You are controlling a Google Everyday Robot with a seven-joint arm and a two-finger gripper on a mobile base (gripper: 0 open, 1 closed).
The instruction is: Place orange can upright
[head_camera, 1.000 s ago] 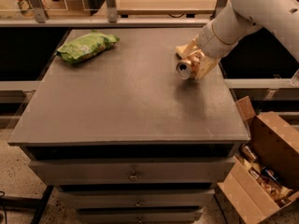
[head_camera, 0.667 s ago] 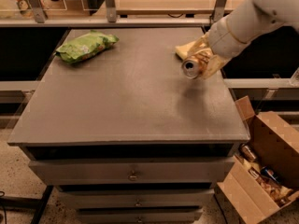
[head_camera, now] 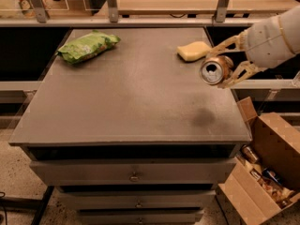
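Observation:
The orange can (head_camera: 215, 69) is held in the air above the right side of the grey table (head_camera: 131, 97). It lies on its side with its silver top and pull-tab facing the camera. My gripper (head_camera: 224, 63) is shut on the can, one tan finger above it and one below, reaching in from the right. A dark shadow of the can falls on the table below it.
A yellow sponge (head_camera: 193, 51) lies at the table's back right, just left of the gripper. A green chip bag (head_camera: 87, 46) lies at the back left. An open cardboard box (head_camera: 265, 168) with clutter stands on the floor at the right. Drawers sit under the tabletop.
My gripper has lifted the can off the table and drawn back to the right. The sponge, which the arm covered before, now shows.

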